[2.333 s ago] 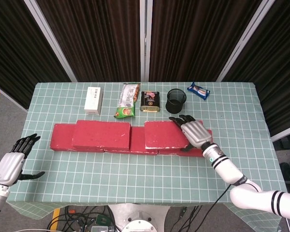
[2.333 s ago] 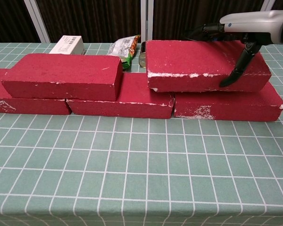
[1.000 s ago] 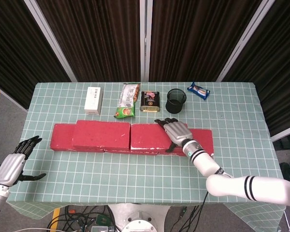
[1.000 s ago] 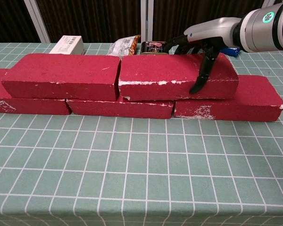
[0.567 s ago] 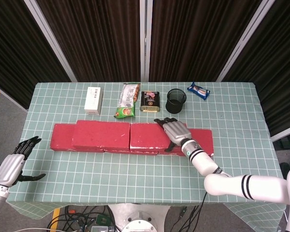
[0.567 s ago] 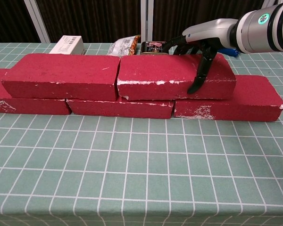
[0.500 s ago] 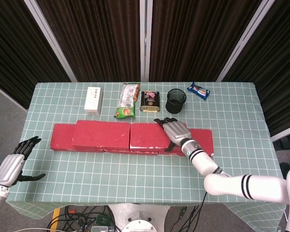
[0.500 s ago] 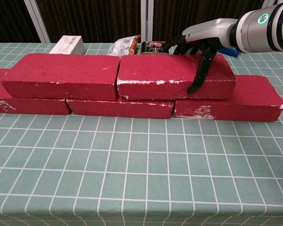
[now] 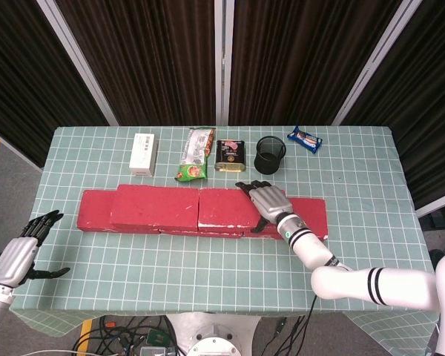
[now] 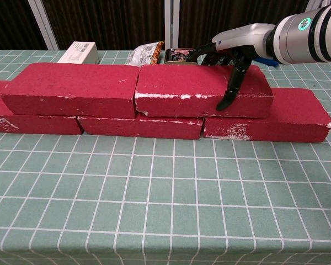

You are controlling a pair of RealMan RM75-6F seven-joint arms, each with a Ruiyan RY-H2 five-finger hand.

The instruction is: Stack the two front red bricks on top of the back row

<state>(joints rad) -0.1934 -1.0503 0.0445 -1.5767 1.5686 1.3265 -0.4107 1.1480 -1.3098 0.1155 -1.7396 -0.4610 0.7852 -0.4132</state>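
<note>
Your right hand (image 10: 231,58) grips the upper right brick (image 10: 201,91) — long axis running left to right, lying flat on the back row (image 10: 265,124), end touching the upper left brick (image 10: 71,90). Your left hand (image 9: 18,256) hangs off the bench (image 9: 208,267) — fingers spread, empty.

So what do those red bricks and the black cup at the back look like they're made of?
Red bricks: probably painted foam or light masonry; matte red skin chipped white along the edges. Black cup: apparently metal mesh, see-through walls, though too small to confirm.
</note>
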